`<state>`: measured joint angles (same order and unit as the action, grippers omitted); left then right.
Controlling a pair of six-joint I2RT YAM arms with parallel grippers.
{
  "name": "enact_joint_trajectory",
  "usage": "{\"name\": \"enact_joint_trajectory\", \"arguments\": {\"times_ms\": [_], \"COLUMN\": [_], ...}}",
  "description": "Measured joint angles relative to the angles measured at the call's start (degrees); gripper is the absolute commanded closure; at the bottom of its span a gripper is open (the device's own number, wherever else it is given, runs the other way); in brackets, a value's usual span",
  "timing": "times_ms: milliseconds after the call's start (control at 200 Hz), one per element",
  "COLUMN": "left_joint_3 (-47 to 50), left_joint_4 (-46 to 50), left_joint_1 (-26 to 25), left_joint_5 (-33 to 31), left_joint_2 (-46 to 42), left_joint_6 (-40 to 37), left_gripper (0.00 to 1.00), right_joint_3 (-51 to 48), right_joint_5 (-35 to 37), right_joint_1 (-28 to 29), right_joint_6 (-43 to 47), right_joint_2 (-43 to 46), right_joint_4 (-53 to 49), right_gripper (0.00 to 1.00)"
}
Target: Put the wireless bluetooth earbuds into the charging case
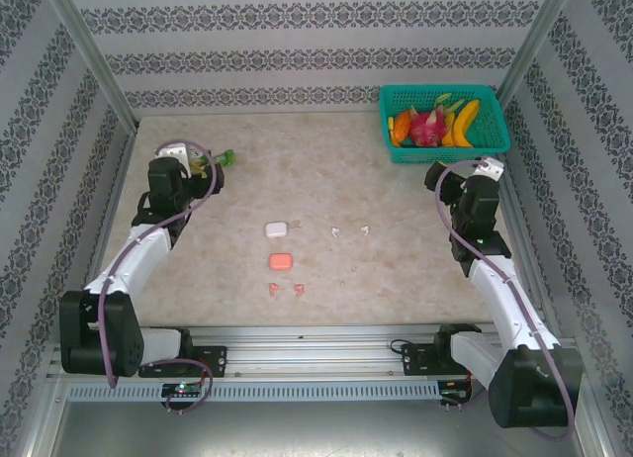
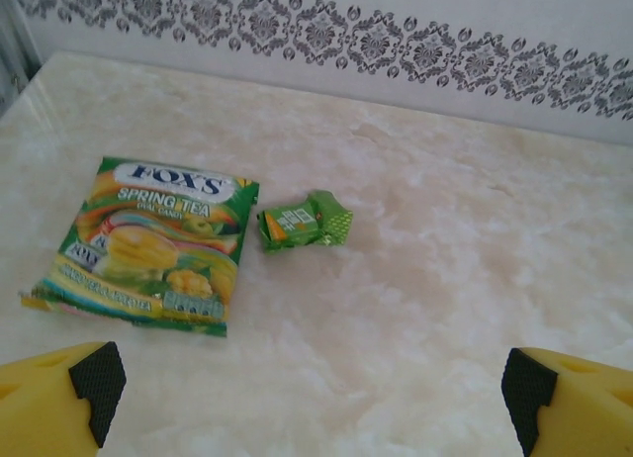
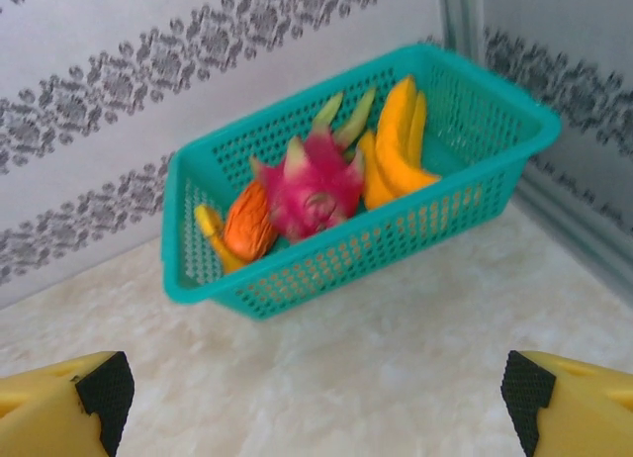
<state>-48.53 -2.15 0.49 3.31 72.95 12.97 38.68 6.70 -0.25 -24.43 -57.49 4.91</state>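
Four tiny stemmed plastic earbuds (image 1: 336, 232) to seat. Where?
Mid-table: white pair right of the white pebble-like case (image 1: 276, 228), salmon-pink pair (image 1: 285, 291) just below the salmon-pink case (image 1: 281, 261).
Nearer which claw?
Well apart from both. Pink toward the left gripper (image 1: 203, 165), white toward the right gripper (image 1: 475, 168); both spread wide, empty.
Long axes?
Too small to tell; perhaps lying flat.
In the way?
Nothing. Green candy packet (image 2: 148, 244) by the left, teal fruit basket (image 3: 396, 239) by the right.

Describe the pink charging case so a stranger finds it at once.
Around the middle of the pale table lie two pebble-like cases. The pink case is closer to the near edge than the white case. It is salmon, far bigger than the pink earbuds nearer still.
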Motion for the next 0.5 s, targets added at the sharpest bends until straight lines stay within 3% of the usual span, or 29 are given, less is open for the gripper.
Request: {"name": "enact_joint_trajectory", "arguments": {"times_ms": [190,500], "left_joint_3": [-4.5,-2.9], "left_joint_4": [12.8,22.0], "left_joint_1": [0.0,0.0], "left_joint_5": [2.8,6.4], "left_joint_2": [-1.7,-4.2], "left_joint_6": [11.0,25.1], "left_gripper": [0.00,0.00], "right_joint_3": [4.6,11.7], "right_joint_5": [-8.3,-8.0], "right_joint_1": [4.5,28.8], "right_joint_6": [-2.6,-9.9], "right_joint_2": [-1.9,-12.5], "right_joint_4": [-15.0,-32.2], "right_gripper": [0.07,0.15]}}
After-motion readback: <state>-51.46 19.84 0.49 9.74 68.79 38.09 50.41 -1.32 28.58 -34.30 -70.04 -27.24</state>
